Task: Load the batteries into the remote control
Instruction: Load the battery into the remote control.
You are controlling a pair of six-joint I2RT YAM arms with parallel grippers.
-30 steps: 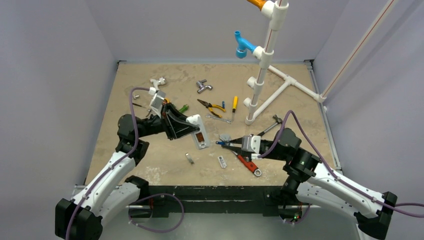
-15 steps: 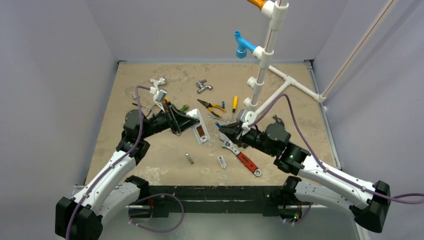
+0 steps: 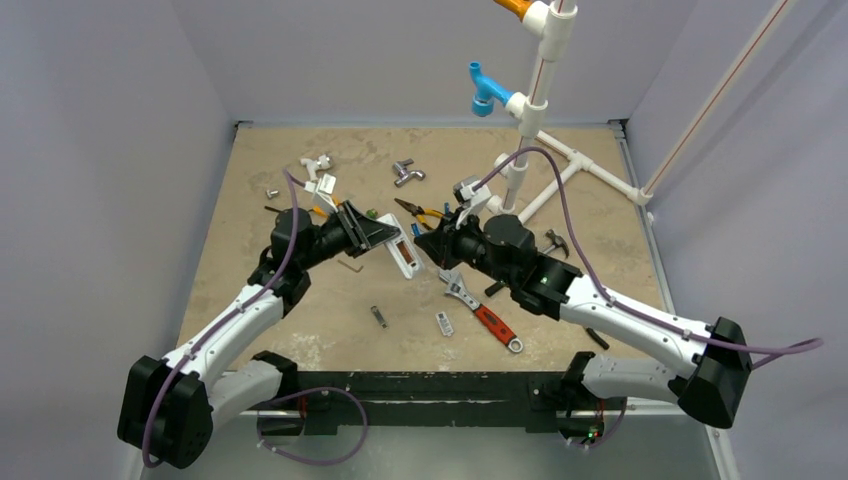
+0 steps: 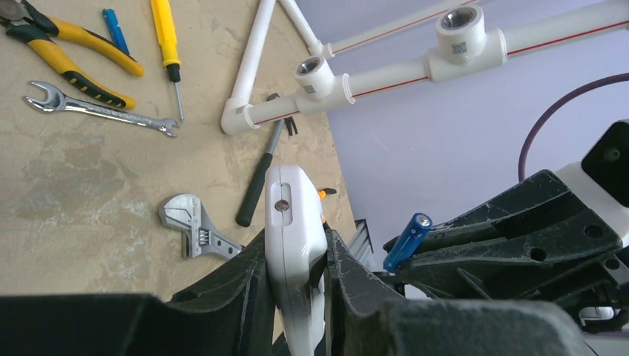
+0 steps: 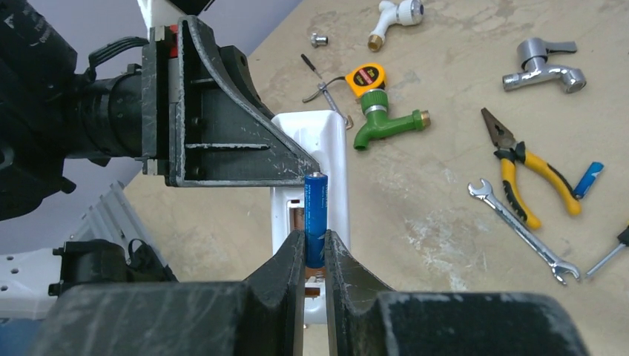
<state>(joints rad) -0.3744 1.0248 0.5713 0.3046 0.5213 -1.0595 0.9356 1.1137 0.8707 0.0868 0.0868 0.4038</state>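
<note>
Aloft | left gripper (image 4: 295, 248) clamps remote control (image 4: 291, 211) | right gripper (image 5: 314, 248) pinches battery (image 5: 315, 215)

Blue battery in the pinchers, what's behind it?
Behind the battery is the white remote control, its open battery recess facing it, held by the left gripper. The right gripper and the battery cover most of the recess, so what's inside is hidden.

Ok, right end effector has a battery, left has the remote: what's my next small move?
Probably ease the right end effector forward, toward the open recess of the remote. The battery stands lengthwise before that recess, not yet seated, and the left end effector holds the remote.
</note>
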